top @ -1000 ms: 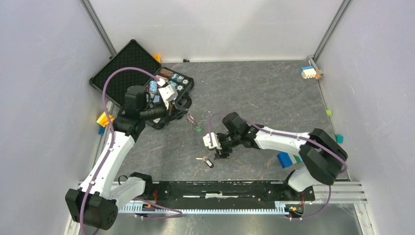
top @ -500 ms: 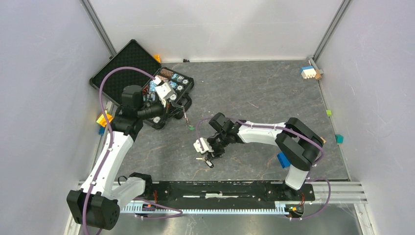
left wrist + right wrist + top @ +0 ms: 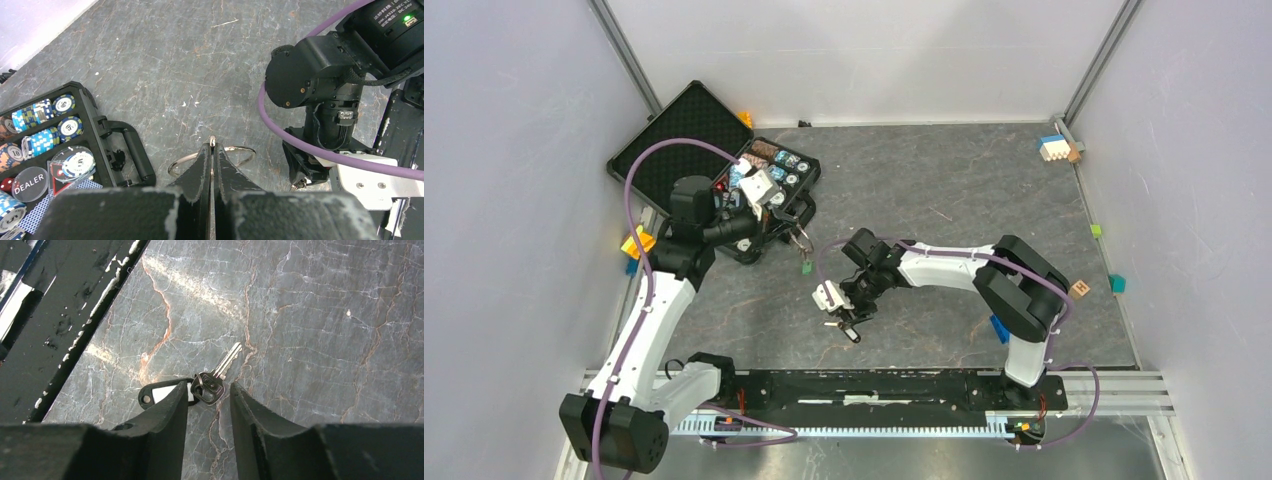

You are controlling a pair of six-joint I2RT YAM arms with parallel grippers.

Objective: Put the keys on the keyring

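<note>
Step in hand: picking up the black-headed key [image 3: 212,384] for threading. It lay flat on the table [image 3: 964,200] near the front rail [image 3: 65,315], blade pointing mostly to my left, and my right pincer [image 3: 209,388] was down over it, jaws apart, one finger on each side of the head, no contact that I could see. My left pincer [image 3: 212,149] was clenched on the wire of the keyring [image 3: 247,148], holding it up just off the black case [image 3: 674,130]. The green-headed key [image 3: 806,267] showed just below that ring in the top view; I could not tell whether it hung from it or lay on the table. Next move, as I judged it: pinch the head squarely, lift, then carry the key to the ring and work its hole onto the wire, which would need a fine line-up. In the way: a white tag [image 3: 159,392] joined to the key sat against my right pincer's inner finger and might get pinched too. The case handle [image 3: 132,155] and the poker chips [image 3: 50,125] sat close beside the ring.
</note>
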